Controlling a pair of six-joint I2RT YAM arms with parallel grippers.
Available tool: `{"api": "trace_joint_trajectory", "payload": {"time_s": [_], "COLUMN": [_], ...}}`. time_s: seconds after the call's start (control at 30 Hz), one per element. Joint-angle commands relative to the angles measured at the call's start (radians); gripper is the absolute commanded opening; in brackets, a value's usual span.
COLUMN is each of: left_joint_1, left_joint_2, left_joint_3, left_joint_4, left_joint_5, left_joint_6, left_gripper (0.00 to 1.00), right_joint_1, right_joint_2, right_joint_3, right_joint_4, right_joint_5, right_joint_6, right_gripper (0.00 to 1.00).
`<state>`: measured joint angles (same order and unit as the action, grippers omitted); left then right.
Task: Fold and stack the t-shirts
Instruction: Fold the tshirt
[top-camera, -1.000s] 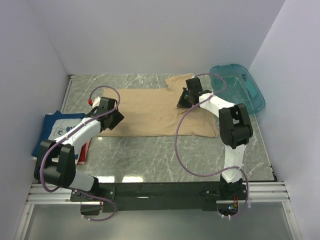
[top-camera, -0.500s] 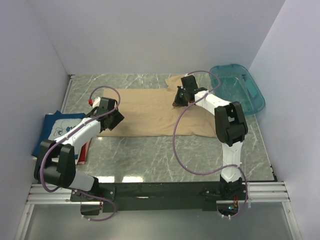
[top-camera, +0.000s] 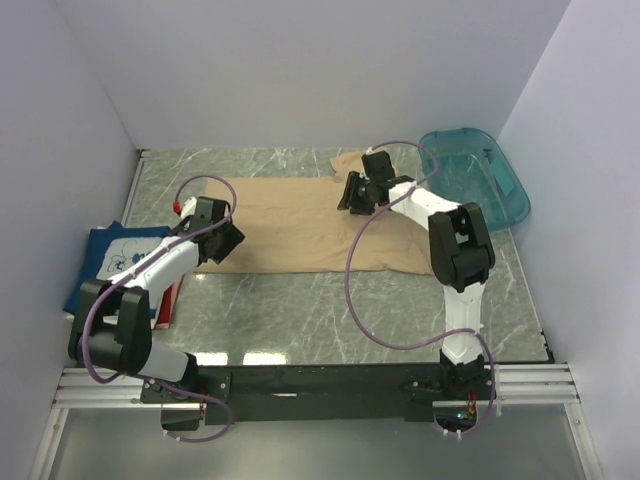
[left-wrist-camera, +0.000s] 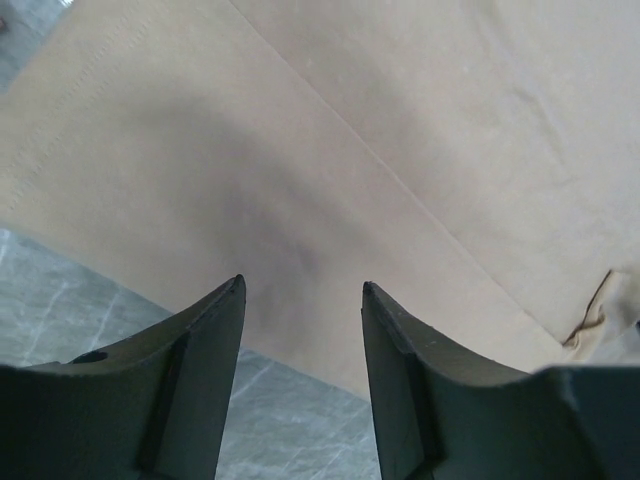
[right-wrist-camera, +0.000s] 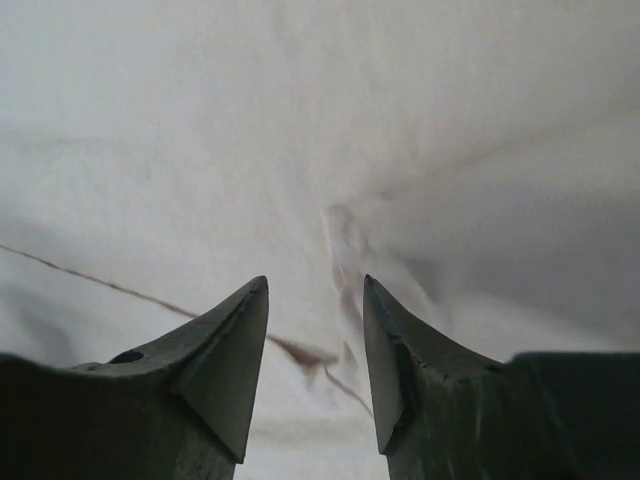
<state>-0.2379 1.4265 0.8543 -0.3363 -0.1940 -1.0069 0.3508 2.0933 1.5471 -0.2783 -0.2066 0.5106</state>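
Fingers (left-wrist-camera: 195, 385) over flat tan t-shirt (left-wrist-camera: 400, 120)

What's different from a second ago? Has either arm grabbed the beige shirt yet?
The right gripper slid left across the tan t-shirt, toward its middle. Its jaws are open and hold nothing. The left gripper barely shifted at the shirt's left end and is also open. The tan shirt, the navy t-shirt and the teal tub stayed put.

A: The tan t-shirt (top-camera: 290, 225) is looking matt, like soft woven cloth.
B: The counter (top-camera: 300, 300) is gleaming like polished marble; the tub (top-camera: 490, 160) at two o'clock is showing glossy translucent plastic.
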Motion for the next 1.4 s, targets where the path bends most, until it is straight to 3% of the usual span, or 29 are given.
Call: {"api": "trace_joint_trajectory", "payload": {"time_s": [0.0, 0.23, 0.53, 0.8, 1.37], "left_joint_1": [0.047, 0.084, 0.097, 0.103, 0.1], "left_joint_2": [0.011, 0.083, 0.212, 0.213, 0.102], "left_joint_3": [-0.012, 0.028, 0.039, -0.043, -0.207], "left_joint_4": [0.055, 0.094, 0.112, 0.117, 0.066], "left_joint_5": [0.036, 0.028, -0.008, -0.031, -0.068], "left_joint_6": [0.022, 0.028, -0.021, -0.061, -0.125], "left_gripper": [0.55, 0.54, 0.52, 0.5, 0.47], "right_joint_1": [-0.001, -0.076, -0.214, -0.234, -0.254], "right_joint_2": [-0.163, -0.423, -0.418, -0.466, -0.546], "right_joint_3": [-0.112, -0.41, -0.582, -0.748, -0.777], "right_joint_4": [0.024, 0.074, 0.137, 0.195, -0.087], "right_joint_5": [0.05, 0.136, 0.111, 0.164, 0.282], "right_joint_6": [0.011, 0.106, 0.207, 0.281, 0.316], "right_gripper": [0.52, 0.55, 0.56, 0.56, 0.54]}}
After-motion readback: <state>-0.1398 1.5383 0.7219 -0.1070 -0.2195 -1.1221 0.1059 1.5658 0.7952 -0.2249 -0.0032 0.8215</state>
